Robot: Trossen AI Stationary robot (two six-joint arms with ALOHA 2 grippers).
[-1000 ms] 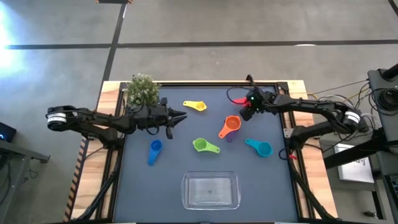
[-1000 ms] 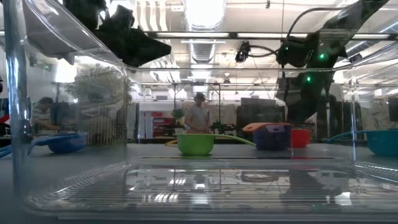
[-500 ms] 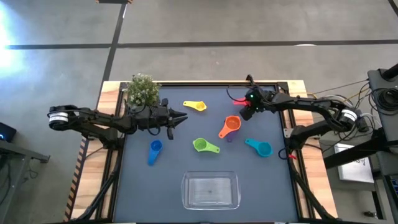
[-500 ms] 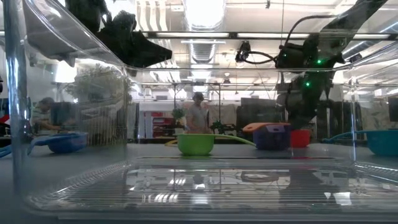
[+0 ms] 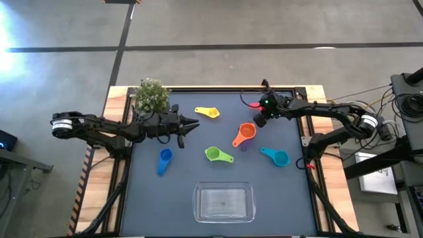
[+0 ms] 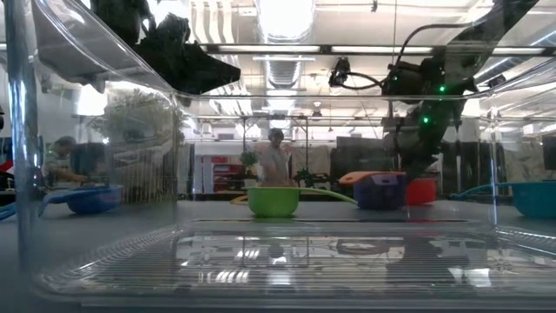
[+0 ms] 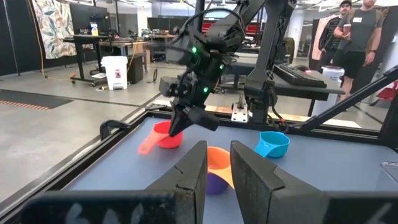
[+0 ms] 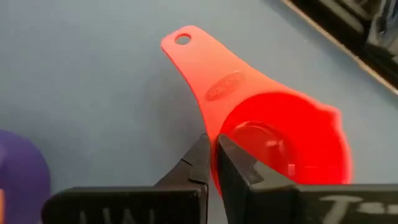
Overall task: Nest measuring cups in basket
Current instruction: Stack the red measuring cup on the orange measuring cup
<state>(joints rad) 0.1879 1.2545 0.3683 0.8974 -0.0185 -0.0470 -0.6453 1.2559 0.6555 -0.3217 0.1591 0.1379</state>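
The red-pink cup point(image 8: 273, 149) stands on the table near the far right, its handle point(image 8: 205, 68) pointing away from my right gripper point(image 8: 213, 152), which is shut on its rim. My left gripper point(image 5: 190, 123) hovers mid-left above the table, open by a narrow gap and holding nothing. Lying on the table are the yellow cup point(image 5: 208, 112), the green cup point(image 5: 215, 155), the teal cup point(image 5: 277, 157) and the blue cup point(image 5: 164, 157). The orange cup point(image 5: 246, 132) sits over the purple cup point(image 5: 243, 145). Nothing is in the clear basket point(image 5: 223, 201), which sits by the near edge. My right gripper pinches the red-pink cup's rim point(image 8: 219, 134) right beside the handle's root. One finger is inside the bowl and one outside. It comes from above, slanting down. The cup stands upright with its bottom on the table point(image 7: 166, 138).
A small potted plant point(image 5: 152, 96) stands at the far left corner, just behind my left arm. The orange and purple pair lies close to the near side of my right gripper. People stand in the room beyond the table.
My right gripper has come down toward the red-pink cup, shifting slightly toward the far edge. My left arm and the other cups have kept still.
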